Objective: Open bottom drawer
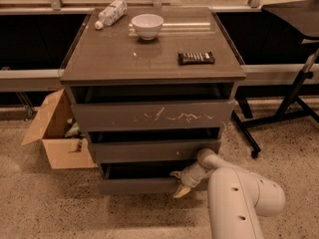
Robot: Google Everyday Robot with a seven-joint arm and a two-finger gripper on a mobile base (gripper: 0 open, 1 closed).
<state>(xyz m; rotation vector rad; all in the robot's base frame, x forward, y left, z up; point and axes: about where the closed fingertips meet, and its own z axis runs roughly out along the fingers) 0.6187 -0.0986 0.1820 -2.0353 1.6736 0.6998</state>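
Observation:
The bottom drawer (134, 185) is the lowest, plain dark grey-brown front of the cabinet (124, 63), with a dark gap above it. My gripper (180, 182) is at the right part of that drawer's top edge. One finger reaches into the gap above the front and the pale one (180, 192) lies over the front face, and the gripper is closing on the edge. My white arm (239, 198) comes in from the lower right. Above are the middle front (149, 151) and the scratched top front (149, 114).
A white bowl (147, 25), a plastic bottle (110, 13) and a dark flat bar (196, 58) lie on the cabinet top. An open cardboard box (55, 133) stands on the floor at the left. A black stand's legs (294, 103) are at the right.

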